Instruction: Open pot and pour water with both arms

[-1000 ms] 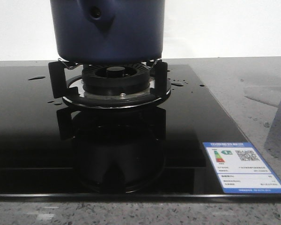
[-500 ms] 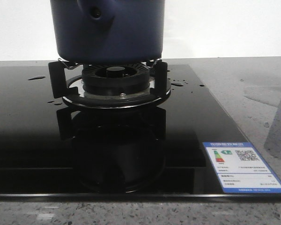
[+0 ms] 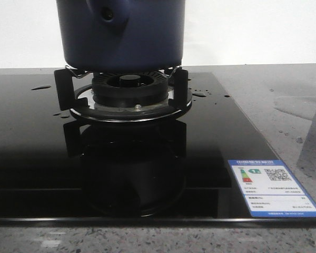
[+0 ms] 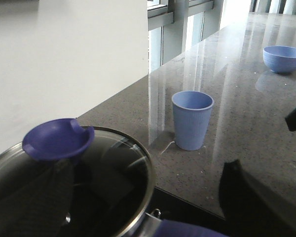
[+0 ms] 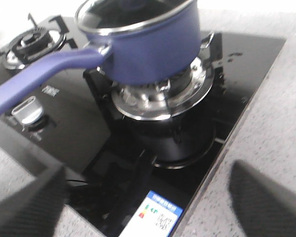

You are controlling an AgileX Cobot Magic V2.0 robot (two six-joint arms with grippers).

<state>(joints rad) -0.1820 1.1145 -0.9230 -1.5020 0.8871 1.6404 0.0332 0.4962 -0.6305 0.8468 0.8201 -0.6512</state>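
Lidded pot [image 3: 121,34] on burner [image 3: 130,89]; both end effectors [image 5: 148,207] w/ fingers apart, empty.

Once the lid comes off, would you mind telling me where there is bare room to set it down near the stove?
The grey counter between the pale blue cup and the blue bowl looks free. So does the black glass in front of the burner, up to the energy label. It is crowded around the pot, its handle and the knob.
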